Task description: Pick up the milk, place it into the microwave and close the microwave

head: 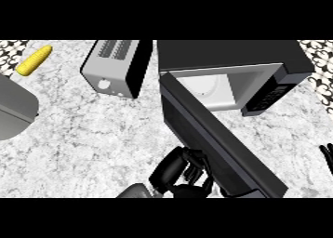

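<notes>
The black microwave [265,58] stands at the back right of the counter. Its door [217,135] is swung wide open and reaches toward the view's lower edge. Inside the pale cavity I see only a white round turntable [203,87]. No milk shows in this view. My left hand [177,168] is at the lower middle, against the outer face of the door near its free end, with relaxed, slightly bent fingers that hold nothing. My right hand [332,158] rests open at the right edge, fingers up.
A silver and black toaster [116,67] stands left of the microwave. A yellow corn cob [35,60] lies at the far left back. A grey rounded appliance or container [8,109] fills the left edge. The counter is marbled white stone [94,139].
</notes>
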{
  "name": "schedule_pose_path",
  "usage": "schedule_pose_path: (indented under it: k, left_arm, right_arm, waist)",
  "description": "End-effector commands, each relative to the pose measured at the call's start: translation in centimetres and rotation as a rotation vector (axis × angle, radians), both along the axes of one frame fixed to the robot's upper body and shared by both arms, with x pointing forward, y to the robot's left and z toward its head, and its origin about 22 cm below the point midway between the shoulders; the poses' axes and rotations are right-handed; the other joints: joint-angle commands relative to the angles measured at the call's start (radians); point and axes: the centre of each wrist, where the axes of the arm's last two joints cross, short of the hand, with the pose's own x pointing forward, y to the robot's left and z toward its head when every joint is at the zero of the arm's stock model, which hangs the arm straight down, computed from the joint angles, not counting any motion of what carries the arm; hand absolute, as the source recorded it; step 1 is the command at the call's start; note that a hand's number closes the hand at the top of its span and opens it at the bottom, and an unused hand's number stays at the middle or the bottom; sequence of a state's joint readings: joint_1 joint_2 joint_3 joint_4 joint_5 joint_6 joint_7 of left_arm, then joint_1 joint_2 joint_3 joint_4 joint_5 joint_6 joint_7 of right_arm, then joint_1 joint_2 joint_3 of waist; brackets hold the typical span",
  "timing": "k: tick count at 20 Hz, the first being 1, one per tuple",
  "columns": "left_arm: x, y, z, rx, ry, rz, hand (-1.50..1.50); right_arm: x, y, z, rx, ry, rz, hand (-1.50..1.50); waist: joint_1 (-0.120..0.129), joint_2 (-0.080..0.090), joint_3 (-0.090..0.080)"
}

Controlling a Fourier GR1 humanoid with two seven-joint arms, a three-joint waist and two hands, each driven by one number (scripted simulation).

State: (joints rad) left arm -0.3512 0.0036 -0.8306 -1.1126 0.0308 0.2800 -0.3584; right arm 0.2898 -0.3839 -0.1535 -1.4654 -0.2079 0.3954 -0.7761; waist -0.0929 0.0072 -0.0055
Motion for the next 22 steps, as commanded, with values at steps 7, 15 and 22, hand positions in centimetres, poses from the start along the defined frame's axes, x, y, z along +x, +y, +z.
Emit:
schedule_pose_path:
  k: [7,15,22]
  left_arm:
    - [0.7,-2.6,0.7,-0.019,0.027,0.007,1.5]
    - [1.9,-3.5,3.0,-0.158,-0.002,0.14,1.5]
    - [4.0,-3.7,4.5,-0.202,-0.01,0.331,1.5]
  right_arm:
    - [0.9,1.5,4.6,0.044,-0.067,0.192,-1.5]
    - [1.9,0.6,8.1,-0.016,-0.088,0.253,-1.5]
    - [2.5,0.3,10.5,-0.055,-0.115,0.28,-1.5]
  waist:
    - [-0.054,0.012,-0.001]
    - [-0.094,0.022,-0.002]
    - [-0.132,0.026,-0.002]
